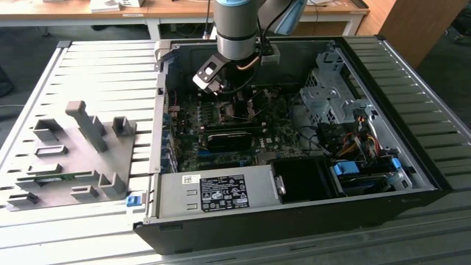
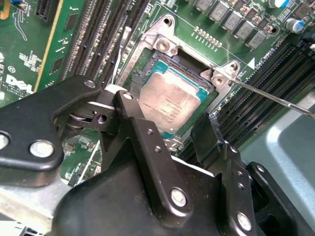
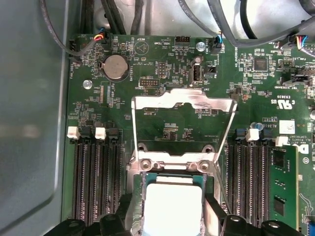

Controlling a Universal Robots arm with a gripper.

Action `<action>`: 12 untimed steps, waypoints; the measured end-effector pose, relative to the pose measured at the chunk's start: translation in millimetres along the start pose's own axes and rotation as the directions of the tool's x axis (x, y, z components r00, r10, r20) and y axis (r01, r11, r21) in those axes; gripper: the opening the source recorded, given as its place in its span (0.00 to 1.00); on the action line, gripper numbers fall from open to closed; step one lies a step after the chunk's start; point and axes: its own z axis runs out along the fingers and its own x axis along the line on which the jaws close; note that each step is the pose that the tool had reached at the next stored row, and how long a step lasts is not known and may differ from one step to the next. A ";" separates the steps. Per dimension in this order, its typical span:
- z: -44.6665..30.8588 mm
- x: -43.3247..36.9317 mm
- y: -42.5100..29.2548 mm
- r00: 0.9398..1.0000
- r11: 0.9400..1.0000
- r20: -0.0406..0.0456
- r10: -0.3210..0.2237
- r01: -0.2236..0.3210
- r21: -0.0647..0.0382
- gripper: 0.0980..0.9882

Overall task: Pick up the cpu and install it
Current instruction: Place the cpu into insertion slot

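**CPU Status: In the Socket, Between My Fingers**

1. Location of my gripper [image 1: 237, 107]. In the exterior view I reach down from the arm into the open computer case [image 1: 383, 72], over the motherboard [image 1: 220, 157]. A grey fixture tray [image 1: 74, 149] lies outside the case, on the exterior view's left, well apart from me.

2. Location of the cpu [image 2: 170, 101]. It lies flat, silver top up, inside the recess of the socket frame [image 2: 166, 45]. Its green rim runs parallel to the recess edges. Banks of memory slots [image 3: 96, 177] flank the socket on both sides.

3. Fingers relative to the cpu. In both wrist views the chip [image 3: 173, 209] sits directly between my two fingers [image 2: 133, 113], centred under the gripper [image 2: 165, 112]. One finger is beside one edge of the chip. The other finger [image 2: 206, 135] stands at the opposite edge. In the first wrist view a gap shows between each finger [image 3: 132, 216] and the green rim, so my fingers are open around the cpu, not gripping its two opposite edges.

4. Retention hardware. The metal load plate [image 3: 147, 102] stands swung open, clear of the chip. The thin lever rod [image 2: 275, 98] is released to one side.
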 end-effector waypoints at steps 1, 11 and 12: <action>0.0 -0.8 0.0 1.000 1.000 0.000 0.000 0.000 0.000 0.65; -0.6 -4.7 0.0 1.000 1.000 0.000 0.000 0.000 0.000 0.55; -0.6 -4.7 0.0 1.000 1.000 0.000 0.000 0.000 0.000 0.55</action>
